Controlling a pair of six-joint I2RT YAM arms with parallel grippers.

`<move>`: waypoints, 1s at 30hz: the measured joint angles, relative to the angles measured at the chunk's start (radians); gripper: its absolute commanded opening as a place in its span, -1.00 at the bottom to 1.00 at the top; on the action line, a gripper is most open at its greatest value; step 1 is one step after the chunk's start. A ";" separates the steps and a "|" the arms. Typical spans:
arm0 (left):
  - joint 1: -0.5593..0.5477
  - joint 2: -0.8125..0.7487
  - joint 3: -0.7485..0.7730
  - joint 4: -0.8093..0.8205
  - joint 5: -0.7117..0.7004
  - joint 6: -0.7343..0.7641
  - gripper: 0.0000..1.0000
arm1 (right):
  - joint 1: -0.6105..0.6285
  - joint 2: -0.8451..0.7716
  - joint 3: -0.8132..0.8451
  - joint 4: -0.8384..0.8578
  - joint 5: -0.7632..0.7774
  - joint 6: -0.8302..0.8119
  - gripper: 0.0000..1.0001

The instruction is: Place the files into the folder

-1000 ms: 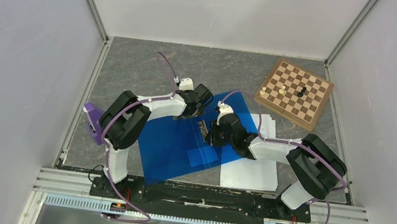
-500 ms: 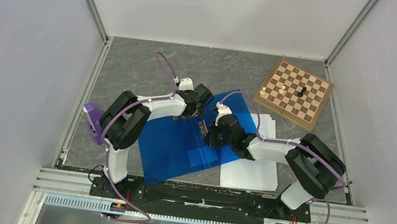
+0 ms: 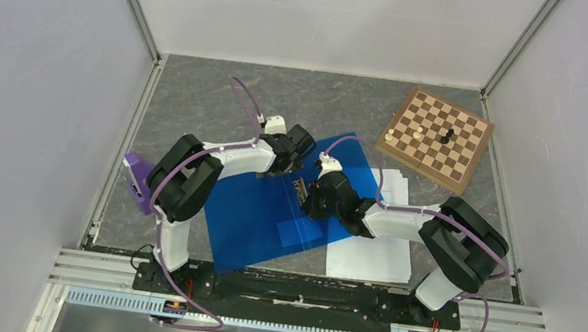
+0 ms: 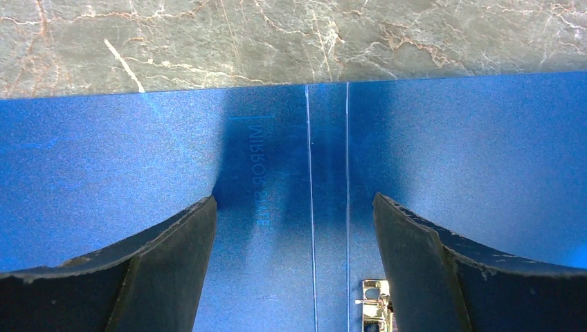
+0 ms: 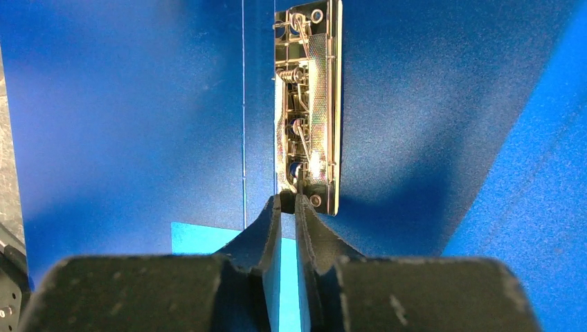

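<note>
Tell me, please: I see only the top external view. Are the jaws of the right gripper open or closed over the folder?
Observer: The right wrist view shows the right gripper with its jaws almost closed. Their tips are at the near end of the metal clip inside the folder. They pinch it.
Operator: And the left one?
Observer: The left gripper has its jaws wide apart above the folder's spine creases, with nothing between them.
Operator: Is any of the files under the clip?
Observer: No. In the right wrist view no white sheet shows around the clip, only blue plastic.
</note>
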State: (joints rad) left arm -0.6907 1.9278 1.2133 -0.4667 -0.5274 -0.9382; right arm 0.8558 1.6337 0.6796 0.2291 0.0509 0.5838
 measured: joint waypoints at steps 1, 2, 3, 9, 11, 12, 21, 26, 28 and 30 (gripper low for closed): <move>0.000 0.000 0.000 0.001 -0.001 0.000 0.79 | 0.000 0.000 0.000 0.000 0.005 0.003 -0.87; 0.000 0.000 -0.001 0.002 -0.002 0.000 0.79 | 0.002 0.000 0.000 -0.001 0.009 0.009 -0.90; 0.000 0.000 -0.002 0.002 -0.003 0.000 0.79 | 0.003 0.000 0.000 -0.002 0.013 0.016 -0.94; -0.001 -0.006 -0.010 0.009 -0.006 -0.006 0.79 | 0.009 0.000 0.009 -0.028 0.043 0.061 -1.00; -0.001 -0.009 -0.015 0.014 -0.007 -0.008 0.79 | 0.016 0.001 0.017 -0.046 0.063 0.074 -1.00; -0.001 -0.011 -0.018 0.018 -0.007 -0.008 0.79 | 0.021 0.002 0.022 -0.055 0.077 0.081 -1.00; -0.001 -0.024 -0.050 0.052 -0.024 -0.021 0.79 | 0.084 0.042 0.100 -0.162 0.243 0.144 -1.00; 0.000 -0.026 -0.055 0.058 -0.031 -0.031 0.79 | 0.099 0.078 0.164 -0.247 0.333 0.185 -1.00; 0.000 -0.026 -0.055 0.058 -0.033 -0.032 0.79 | 0.103 0.089 0.178 -0.267 0.369 0.203 -1.00; 0.000 -0.026 -0.055 0.058 -0.037 -0.035 0.79 | 0.106 0.092 0.180 -0.272 0.394 0.225 -1.00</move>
State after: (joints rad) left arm -0.6907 1.9018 1.1580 -0.4091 -0.5640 -0.9730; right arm 0.9615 1.7256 0.8593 -0.0425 0.4450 0.8085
